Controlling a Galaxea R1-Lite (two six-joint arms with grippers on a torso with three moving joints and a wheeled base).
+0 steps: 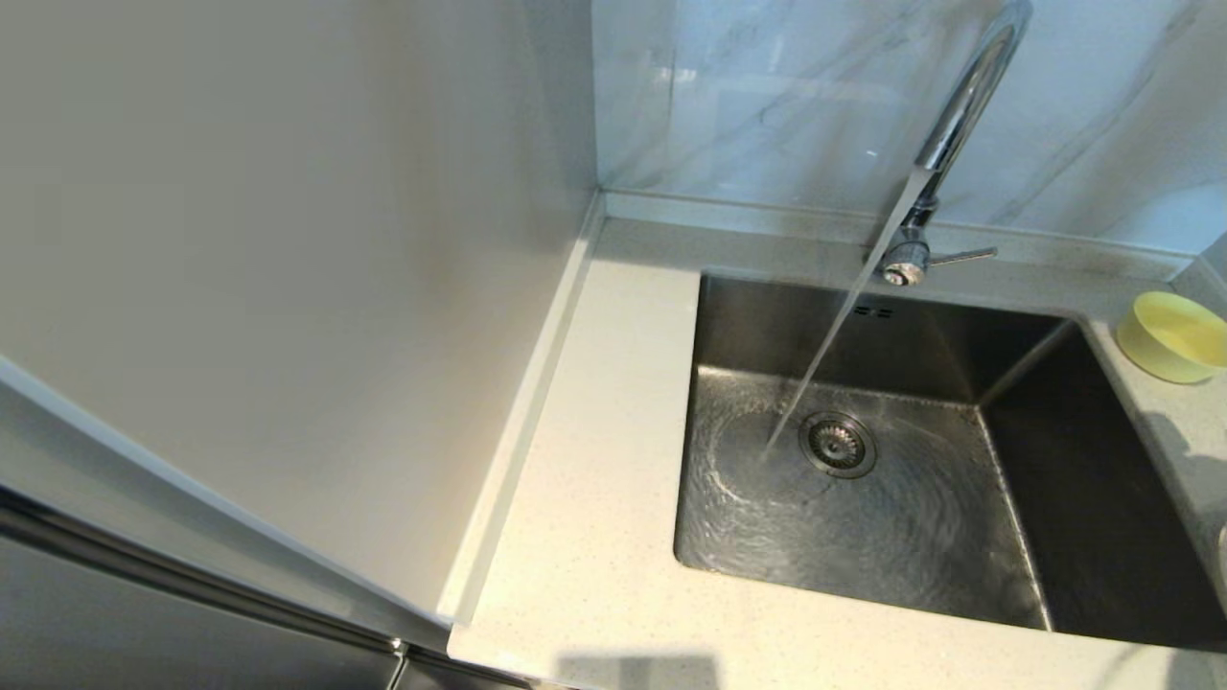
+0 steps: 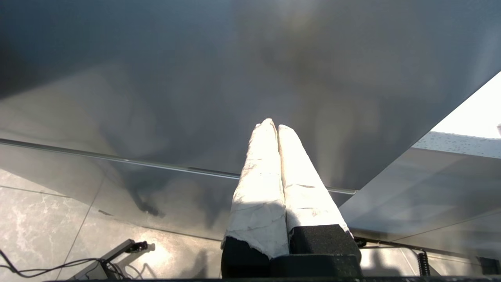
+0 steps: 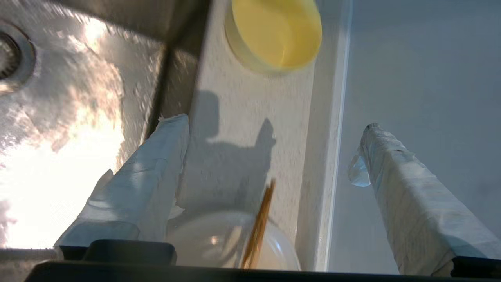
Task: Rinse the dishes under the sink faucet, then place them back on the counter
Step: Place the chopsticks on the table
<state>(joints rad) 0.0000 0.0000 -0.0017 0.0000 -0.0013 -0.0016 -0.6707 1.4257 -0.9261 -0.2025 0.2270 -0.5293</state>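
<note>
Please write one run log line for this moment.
water: running into sink | right gripper: open above counter | bowl, plate, chopstick: on counter

No readable text, label, brand, number or sign anywhere: none on the faucet (image 1: pixel 959 115), the sink (image 1: pixel 891 316), the bowl (image 1: pixel 1174 335) at the counter's (image 1: pixel 594 537) right edge, the plate (image 3: pixel 219 244), the chopstick (image 3: pixel 258 227), or either gripper's wrapping.

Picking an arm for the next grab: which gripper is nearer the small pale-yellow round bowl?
Right. The right gripper hovers open above the counter by the small pale-yellow round bowl; the left gripper faces a grey panel, bowl unseen.
</note>
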